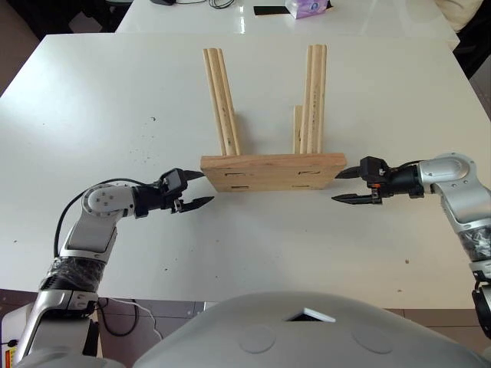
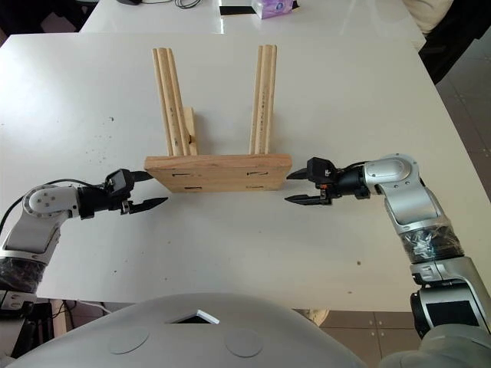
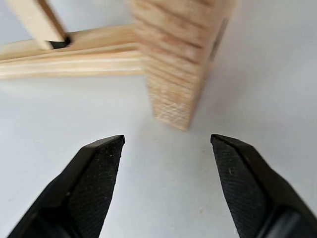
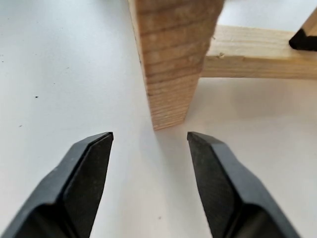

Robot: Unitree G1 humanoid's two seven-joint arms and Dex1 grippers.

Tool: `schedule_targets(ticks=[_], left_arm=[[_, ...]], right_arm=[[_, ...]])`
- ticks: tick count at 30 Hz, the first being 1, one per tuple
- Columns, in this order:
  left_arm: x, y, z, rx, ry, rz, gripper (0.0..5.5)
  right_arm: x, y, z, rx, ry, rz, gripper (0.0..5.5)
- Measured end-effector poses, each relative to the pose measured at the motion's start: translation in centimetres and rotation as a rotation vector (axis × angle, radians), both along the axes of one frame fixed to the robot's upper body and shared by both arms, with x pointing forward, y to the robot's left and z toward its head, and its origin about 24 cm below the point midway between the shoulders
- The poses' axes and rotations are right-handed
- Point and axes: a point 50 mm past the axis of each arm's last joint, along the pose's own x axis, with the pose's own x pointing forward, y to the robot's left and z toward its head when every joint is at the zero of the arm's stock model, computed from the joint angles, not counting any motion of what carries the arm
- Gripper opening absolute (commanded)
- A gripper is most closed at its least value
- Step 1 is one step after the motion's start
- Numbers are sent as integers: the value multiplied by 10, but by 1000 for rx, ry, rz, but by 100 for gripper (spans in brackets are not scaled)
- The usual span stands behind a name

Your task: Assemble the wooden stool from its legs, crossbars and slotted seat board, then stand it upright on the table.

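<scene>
White tabletop (image 1: 92,115), matte, with a few dark specks (image 1: 153,119) beyond the left hand (image 1: 207,188). Wooden stool (image 2: 219,170) on its side: slotted seat board (image 1: 270,172) stands on edge between the two hands, legs (image 1: 222,100) running along the surface away from both. Left hand spread wide, just off the board's end, not touching. Right hand (image 1: 336,186) likewise spread at the opposite end (a sliver of bare surface between). Past the legs, a second white table (image 1: 199,19) with a purple tissue pack (image 1: 307,8).
</scene>
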Motion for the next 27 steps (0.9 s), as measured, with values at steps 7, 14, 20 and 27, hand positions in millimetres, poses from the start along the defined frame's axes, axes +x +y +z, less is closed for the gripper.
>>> schedule_targets(ticks=[7, 14, 20, 27], left_arm=[[16, -6, 3, -8, -32, -44, 321], [15, -14, -1, -31, -9, -100, 321], [20, -18, 3, -56, -32, -103, 321], [20, -17, -1, -53, -39, -102, 211]], right_arm=[[17, 12, 5, 19, -17, 23, 275], [19, 24, 2, 41, 14, 82, 275], [20, 26, 0, 50, 32, 92, 275], [20, 30, -3, 62, 39, 96, 257]])
